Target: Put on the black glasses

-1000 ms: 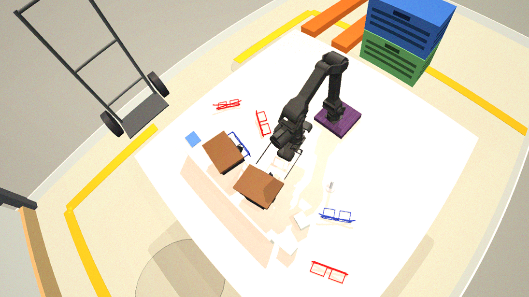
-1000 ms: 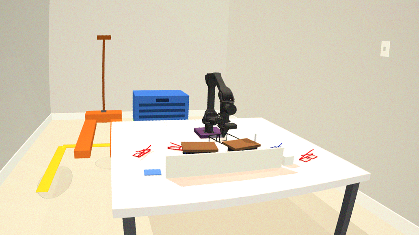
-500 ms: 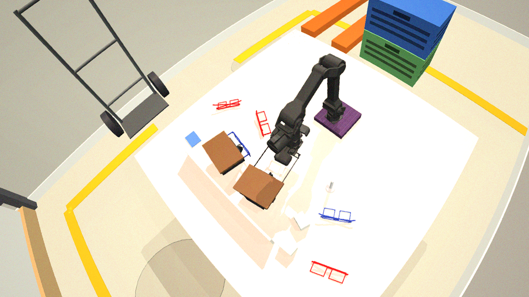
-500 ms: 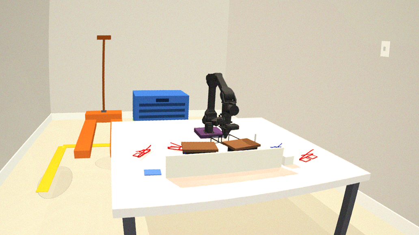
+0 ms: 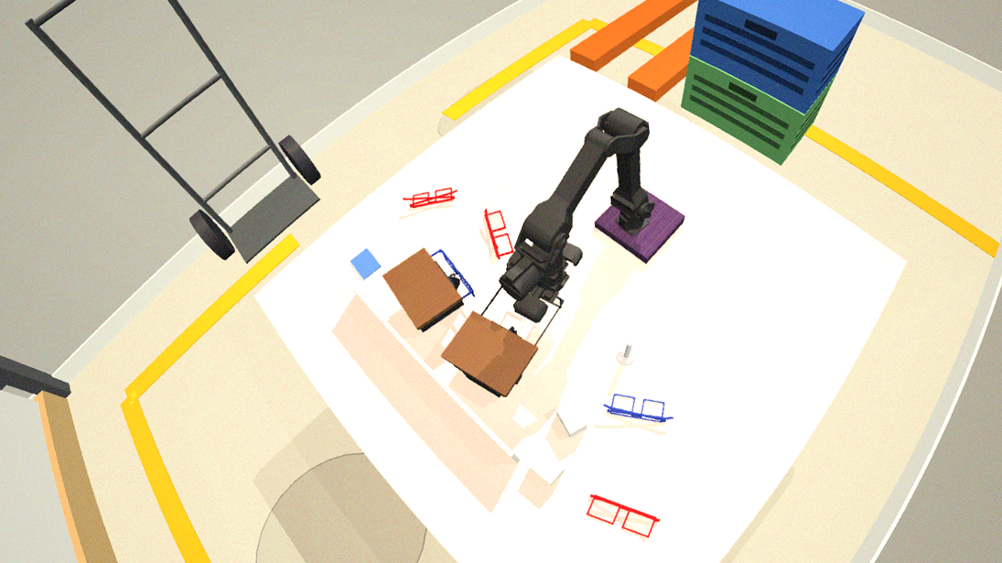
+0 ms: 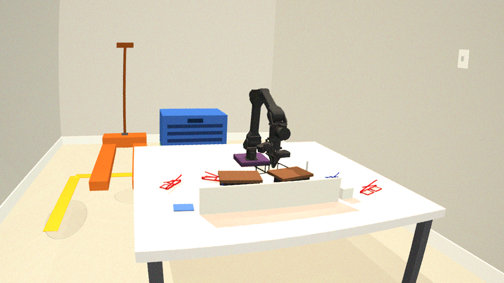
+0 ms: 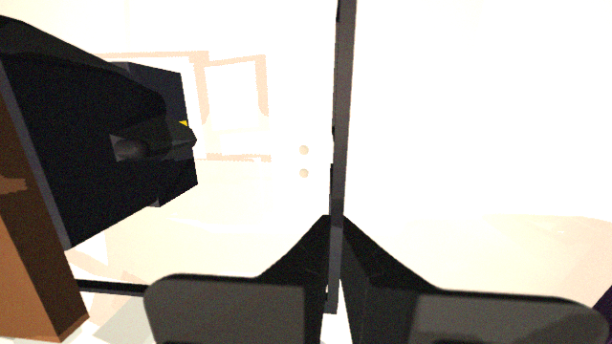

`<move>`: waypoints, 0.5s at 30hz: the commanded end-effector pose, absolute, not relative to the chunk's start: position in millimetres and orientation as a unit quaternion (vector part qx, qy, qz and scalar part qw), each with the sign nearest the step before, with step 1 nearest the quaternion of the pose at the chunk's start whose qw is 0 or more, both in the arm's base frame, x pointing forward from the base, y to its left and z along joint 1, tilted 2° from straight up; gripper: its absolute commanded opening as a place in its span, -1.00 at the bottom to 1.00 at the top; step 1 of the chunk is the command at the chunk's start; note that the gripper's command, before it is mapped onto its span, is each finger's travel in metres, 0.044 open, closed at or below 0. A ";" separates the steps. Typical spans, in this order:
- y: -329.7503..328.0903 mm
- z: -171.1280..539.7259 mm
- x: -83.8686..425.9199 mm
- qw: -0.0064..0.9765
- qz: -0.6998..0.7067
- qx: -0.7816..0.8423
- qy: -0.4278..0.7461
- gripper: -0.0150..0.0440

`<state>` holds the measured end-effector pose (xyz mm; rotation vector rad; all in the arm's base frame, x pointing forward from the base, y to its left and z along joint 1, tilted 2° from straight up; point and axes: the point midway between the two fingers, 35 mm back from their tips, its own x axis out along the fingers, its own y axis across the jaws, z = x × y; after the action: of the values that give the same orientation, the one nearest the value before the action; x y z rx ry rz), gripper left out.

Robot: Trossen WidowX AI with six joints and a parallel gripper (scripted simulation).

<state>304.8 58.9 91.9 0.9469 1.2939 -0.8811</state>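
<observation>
My gripper (image 6: 273,164) (image 7: 333,223) is shut on the black glasses (image 5: 550,324) (image 6: 283,165) (image 7: 340,143), at the middle of their front. The glasses hang above the table, front upright, temples toward the yellow-tag head. That head (image 7: 96,134) is black under a brown top (image 5: 491,352) (image 6: 290,173) (image 7: 19,291). A bit of yellow tag (image 7: 184,123) shows behind its nose. One temple passes beside this head in the wrist view; the other is out of that view. The bridge is apart from the nose. The temple ends are hidden.
The other head, with its brown top (image 5: 422,287) (image 6: 239,177), stands beside it and wears blue glasses (image 5: 457,271). A white wall (image 6: 270,195) runs along the heads' far side. Several red and blue glasses, a blue tile (image 5: 365,263) (image 6: 183,207) and a small post (image 5: 627,351) are around.
</observation>
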 end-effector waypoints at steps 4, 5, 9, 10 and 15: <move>63.1 92.0 316.1 0.609 -0.383 0.411 0.560 -0.49; 63.6 92.1 317.5 0.609 -0.383 0.411 0.560 -0.49; 65.7 91.9 322.8 0.609 -0.383 0.411 0.560 -0.49; 66.3 91.8 324.1 0.609 -0.383 0.411 0.560 -0.49; 68.9 92.0 330.8 0.609 -0.383 0.411 0.560 -0.49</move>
<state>324.6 66.9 92.5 0.9482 1.2935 -0.8796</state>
